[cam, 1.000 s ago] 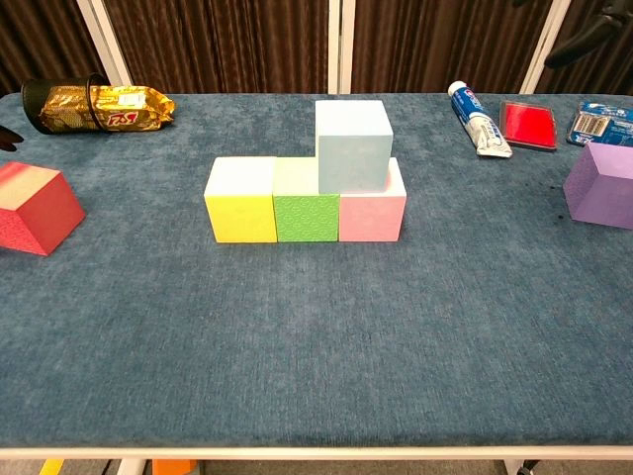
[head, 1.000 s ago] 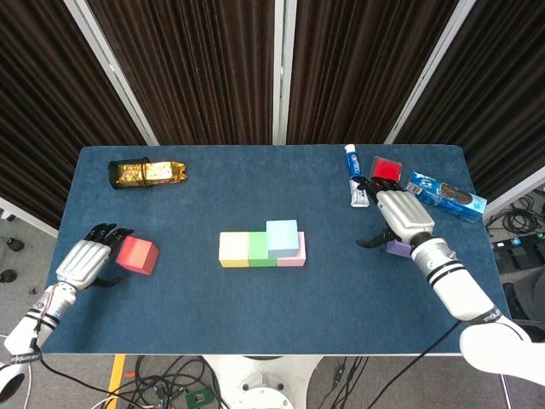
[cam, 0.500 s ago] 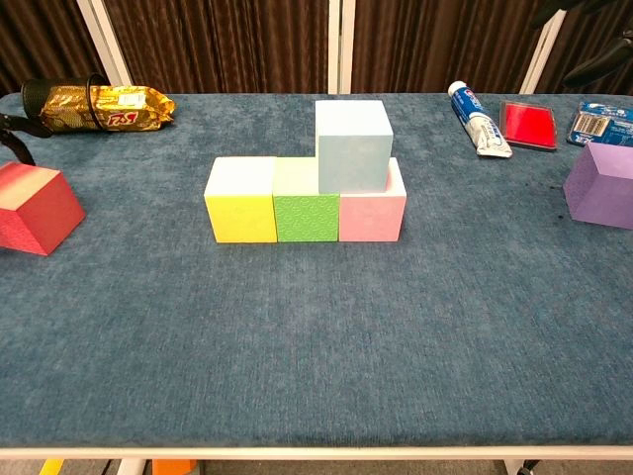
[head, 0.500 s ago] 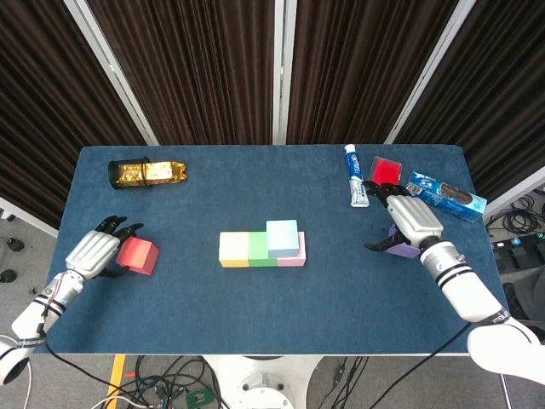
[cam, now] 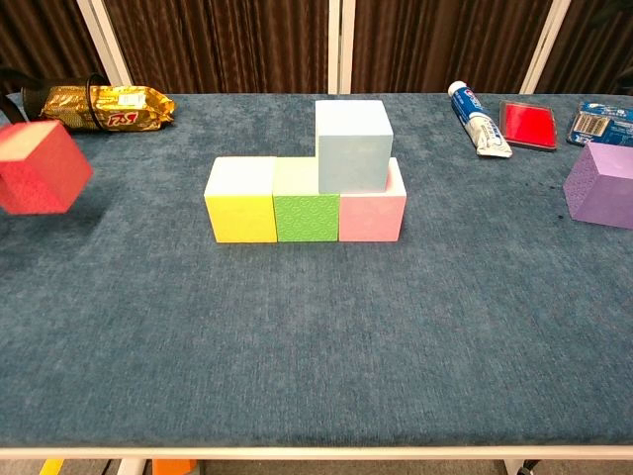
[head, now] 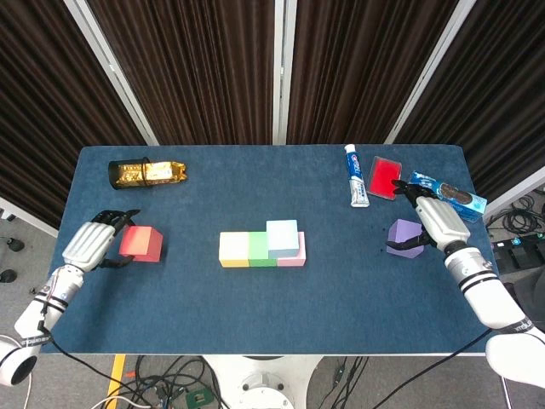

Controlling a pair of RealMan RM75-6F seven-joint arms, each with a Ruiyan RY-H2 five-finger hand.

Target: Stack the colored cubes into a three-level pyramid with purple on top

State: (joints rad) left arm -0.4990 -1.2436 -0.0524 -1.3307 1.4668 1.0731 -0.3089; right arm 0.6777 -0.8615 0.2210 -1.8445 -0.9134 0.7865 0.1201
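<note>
A yellow cube [head: 232, 249], a green cube [head: 261, 249] and a pink cube [head: 294, 253] form a row at the table's middle. A light blue cube [cam: 352, 145] sits on top, over the green and pink ones. My left hand [head: 88, 244] grips the red cube [cam: 40, 166], which hangs tilted above the cloth at the far left. The purple cube [head: 404, 239] rests on the table at the right. My right hand [head: 442, 221] lies just to its right with fingers apart and nothing in it; the chest view does not show this hand.
A gold snack bag [head: 146, 172] lies at the back left. A toothpaste tube [head: 356, 175], a red box [head: 385, 176] and a blue biscuit pack [head: 448, 196] crowd the back right, close behind the purple cube.
My left hand closed on the red cube and lifted it off the table. My right hand slid from over the purple cube to its right side, uncovering it.
</note>
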